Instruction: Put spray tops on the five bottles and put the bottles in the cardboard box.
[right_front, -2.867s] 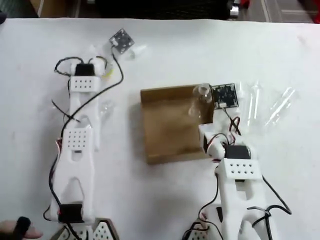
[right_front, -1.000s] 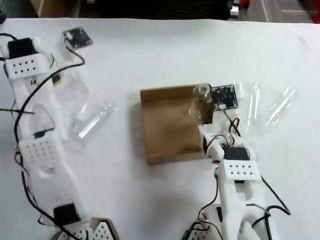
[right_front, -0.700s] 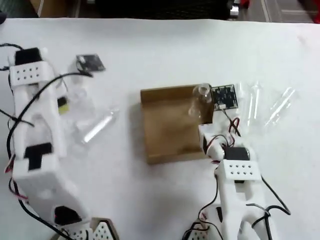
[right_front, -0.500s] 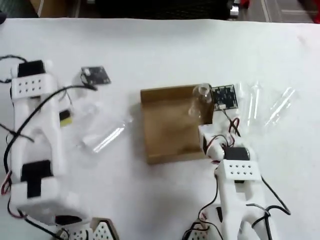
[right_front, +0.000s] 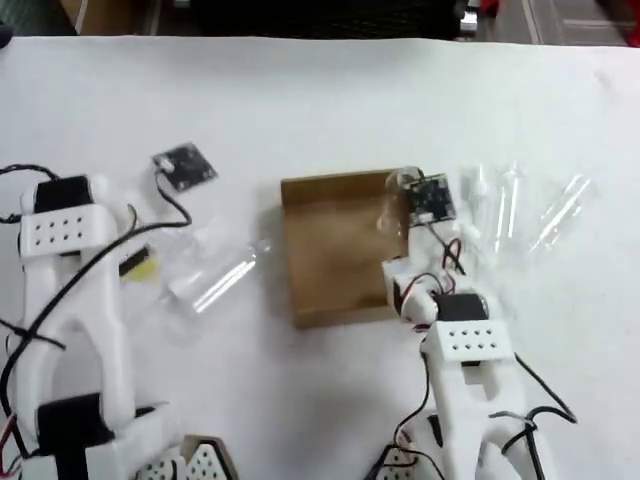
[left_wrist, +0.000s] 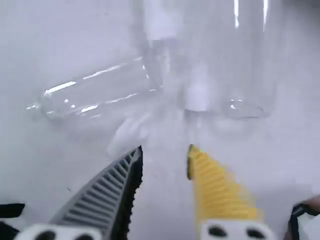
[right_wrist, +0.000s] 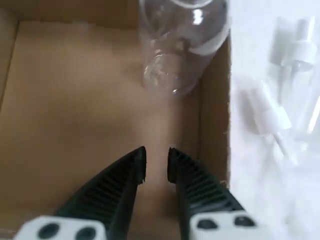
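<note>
A clear bottle leans tilted in the far right corner of the cardboard box. The right gripper hangs over the box floor, its fingers a narrow gap apart and empty. A second bottle lies toward the table's left edge, its long axis diagonal with one end toward the box, just ahead of the left gripper, whose fingers are spread and hold nothing.
</note>
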